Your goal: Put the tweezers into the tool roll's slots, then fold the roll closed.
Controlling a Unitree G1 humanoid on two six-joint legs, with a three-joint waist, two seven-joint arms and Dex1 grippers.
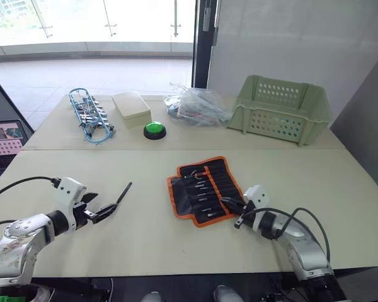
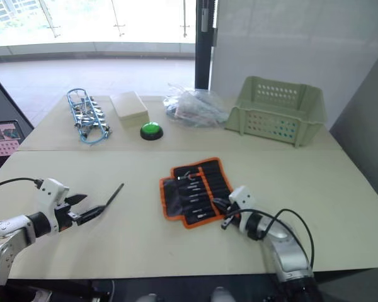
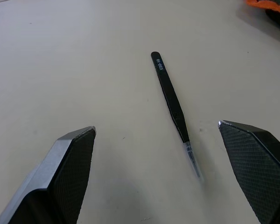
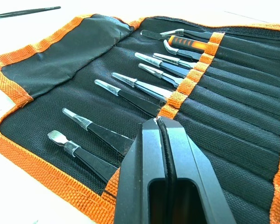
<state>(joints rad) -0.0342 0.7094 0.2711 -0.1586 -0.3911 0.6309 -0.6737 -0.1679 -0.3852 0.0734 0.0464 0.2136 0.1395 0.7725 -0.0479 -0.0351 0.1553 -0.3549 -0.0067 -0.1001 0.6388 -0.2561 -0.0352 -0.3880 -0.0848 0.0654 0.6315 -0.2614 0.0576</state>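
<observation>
The tool roll (image 1: 205, 189) lies open on the table, black with orange edging. Several tweezers (image 4: 130, 88) sit in its slots (image 4: 233, 116), their metal tips pointing out. One loose black tweezers (image 3: 170, 95) lies flat on the table left of the roll. My left gripper (image 3: 157, 125) is open just to the near left of it, a finger on either side of its pointed tip and not touching it. My right gripper (image 4: 157, 121) is shut, low over the roll's near right part by the orange band, with nothing seen between its fingers.
At the table's back stand a pale green basket (image 1: 280, 110), a clear plastic bag (image 1: 195, 106), a green button (image 1: 154, 130), a cream box (image 1: 131, 105) and a blue-wire bundle of clips (image 1: 89, 114). A laptop (image 1: 3, 139) sits at the far left.
</observation>
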